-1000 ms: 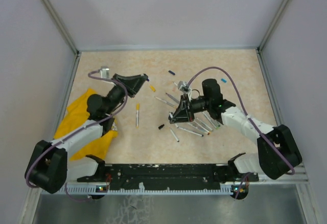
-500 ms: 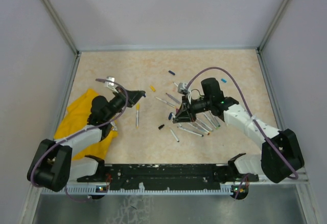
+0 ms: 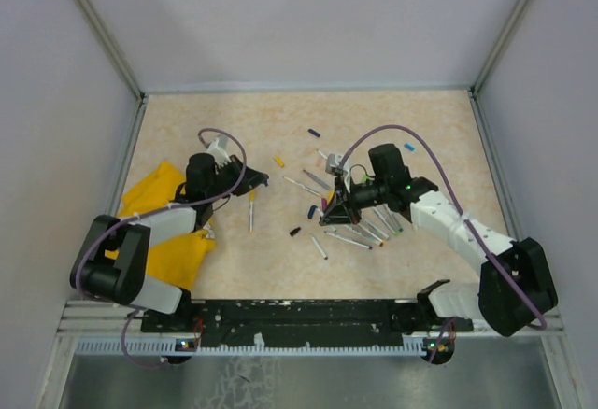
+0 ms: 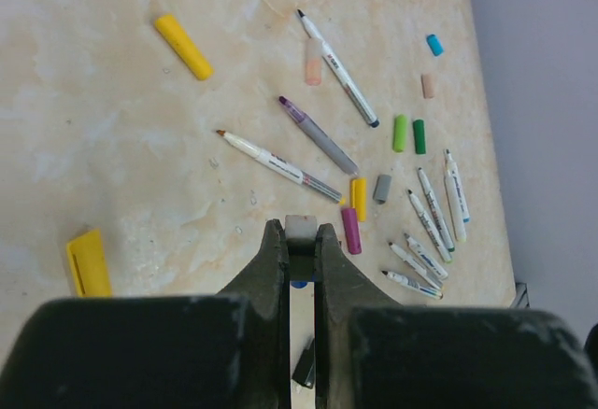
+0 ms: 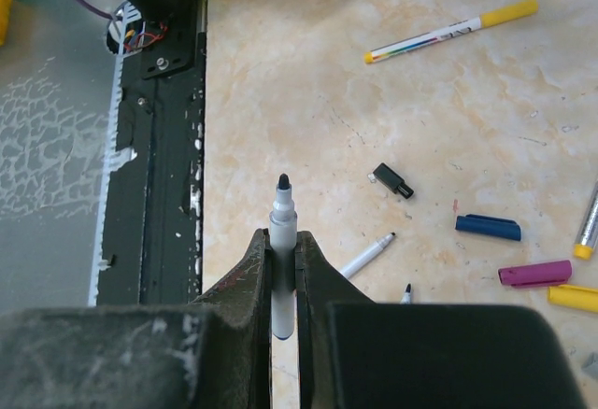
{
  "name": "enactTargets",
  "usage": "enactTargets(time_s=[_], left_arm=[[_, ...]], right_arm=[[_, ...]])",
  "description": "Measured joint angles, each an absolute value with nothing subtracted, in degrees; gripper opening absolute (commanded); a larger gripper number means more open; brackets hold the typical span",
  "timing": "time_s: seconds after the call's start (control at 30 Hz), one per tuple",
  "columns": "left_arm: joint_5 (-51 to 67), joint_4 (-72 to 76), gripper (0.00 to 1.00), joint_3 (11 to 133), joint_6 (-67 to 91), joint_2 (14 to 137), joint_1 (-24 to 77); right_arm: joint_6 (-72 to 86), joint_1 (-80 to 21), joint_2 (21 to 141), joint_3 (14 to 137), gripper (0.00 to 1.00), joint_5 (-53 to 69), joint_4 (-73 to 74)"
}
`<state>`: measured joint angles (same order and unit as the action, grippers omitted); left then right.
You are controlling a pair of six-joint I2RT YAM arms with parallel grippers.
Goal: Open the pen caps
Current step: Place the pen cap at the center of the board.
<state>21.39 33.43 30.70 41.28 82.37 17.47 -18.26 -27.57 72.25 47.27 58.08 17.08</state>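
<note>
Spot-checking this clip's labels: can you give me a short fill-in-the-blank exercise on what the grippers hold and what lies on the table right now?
The right gripper is shut on a pen whose bare tip is coloured ____.
In the left wrist view, the two same-coloured caps lying side by side are ____.
The crumpled cloth is ____.
The left gripper, with a small pale piece between its fingers, is ____.
Missing words: black; green; yellow; shut.

We see the black left gripper (image 3: 254, 181) pinched on a small pale piece (image 4: 301, 230), its arm folded near the tabletop's left edge. The black right gripper (image 3: 328, 213), reaching toward the centre, clamps a grey black-tipped pen (image 5: 282, 205).
</note>
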Motion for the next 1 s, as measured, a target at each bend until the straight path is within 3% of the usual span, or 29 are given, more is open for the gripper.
enactTargets(time_s=[0.57, 1.0], left_arm=[[15.9, 14.3, 0.0, 43.3, 37.0, 92.3, 17.5], [15.0, 10.5, 0.0, 46.3, 35.8, 95.2, 17.5]], right_arm=[[-18.9, -27.6, 72.2, 47.3, 0.0, 57.8, 17.6], [-19.1, -27.6, 72.2, 47.3, 0.0, 57.6, 17.6]])
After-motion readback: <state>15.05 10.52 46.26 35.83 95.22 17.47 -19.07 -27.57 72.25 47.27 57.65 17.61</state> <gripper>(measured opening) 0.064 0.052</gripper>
